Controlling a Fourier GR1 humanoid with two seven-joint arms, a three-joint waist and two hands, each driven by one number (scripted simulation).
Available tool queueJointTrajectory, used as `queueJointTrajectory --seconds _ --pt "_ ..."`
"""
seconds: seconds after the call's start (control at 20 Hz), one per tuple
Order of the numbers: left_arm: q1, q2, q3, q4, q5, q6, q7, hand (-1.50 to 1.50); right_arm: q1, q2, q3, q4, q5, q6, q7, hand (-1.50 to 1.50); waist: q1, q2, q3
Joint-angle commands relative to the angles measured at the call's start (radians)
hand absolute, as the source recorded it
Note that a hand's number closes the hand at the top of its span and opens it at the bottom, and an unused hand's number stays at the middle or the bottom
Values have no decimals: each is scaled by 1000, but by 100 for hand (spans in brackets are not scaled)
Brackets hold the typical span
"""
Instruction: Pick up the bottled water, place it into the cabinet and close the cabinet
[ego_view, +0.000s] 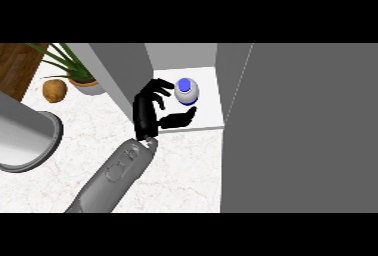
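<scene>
Bottled water (187, 90), upright on the cabinet shelf (209, 112) between spread fingers of the hand (150, 107); probably light, rigid, smooth—grasp mid-body.

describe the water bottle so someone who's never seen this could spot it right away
Find the tall grey cabinet filling the right side of the head view; its open compartment shows a pale shelf inside. The bottled water stands on that shelf, just beyond the fingers of the black hand. Seen from above, it is a small round white shape with a bright blue cap, the only blue thing in view.
</scene>
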Motion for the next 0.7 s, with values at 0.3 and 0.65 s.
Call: queueJointTrajectory --seconds 0.3,0.65 --pt "-329 37 164 478 39 -185 -78 -150 -19 21 13 20 18 -16 -10 -150 -18 38 -11" --pt "-391 28 250 626 66 -182 -183 -150 22 0 22 4 29 -2 -24 -150 -19 37 -11"
